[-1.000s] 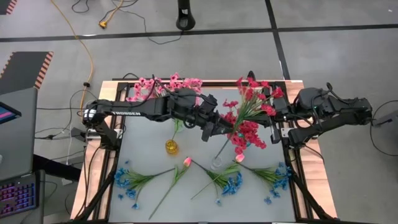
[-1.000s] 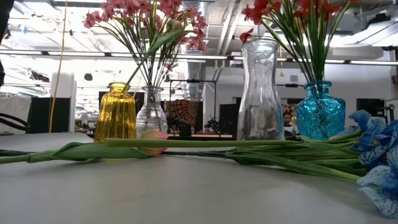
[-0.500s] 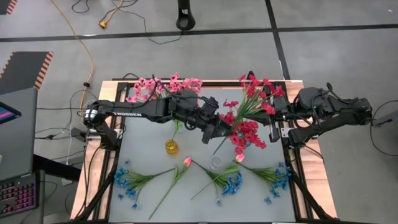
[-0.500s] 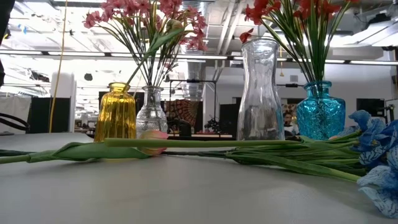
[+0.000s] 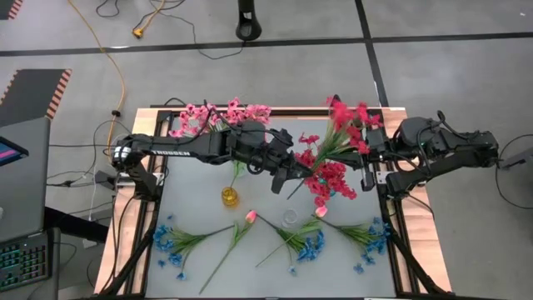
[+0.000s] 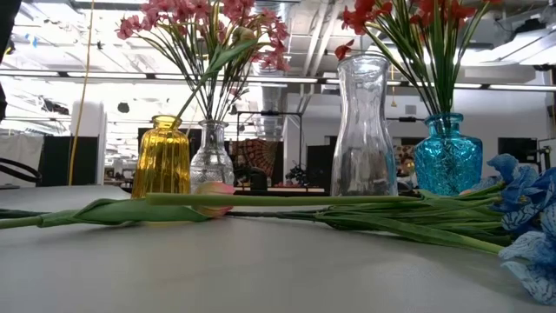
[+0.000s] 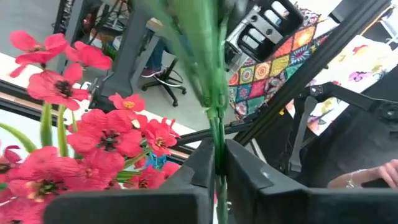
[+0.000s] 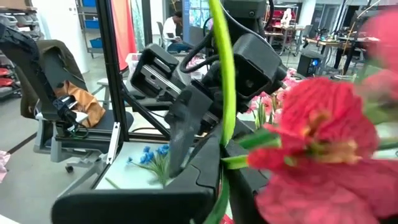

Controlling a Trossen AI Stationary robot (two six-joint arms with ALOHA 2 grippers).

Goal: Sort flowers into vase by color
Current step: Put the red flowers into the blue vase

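As seen from above, the left gripper [image 5: 297,177] is pinching one red sprig [image 5: 340,133] over the table [image 5: 200,212] while the right gripper is opening. In the left wrist view, fingers [image 7: 208,165] are clamping its stem [image 8: 226,93].

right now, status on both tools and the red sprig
Left tool shut on red sprig stem. Right tool opening on same stem. Red bunch crowds below.

yellow vase [image 6: 161,156], blue vase [image 6: 446,155], clear vase [image 6: 364,129]; red flowers [image 5: 333,171], pink flowers [image 5: 218,115], blue flowers [image 5: 171,242].
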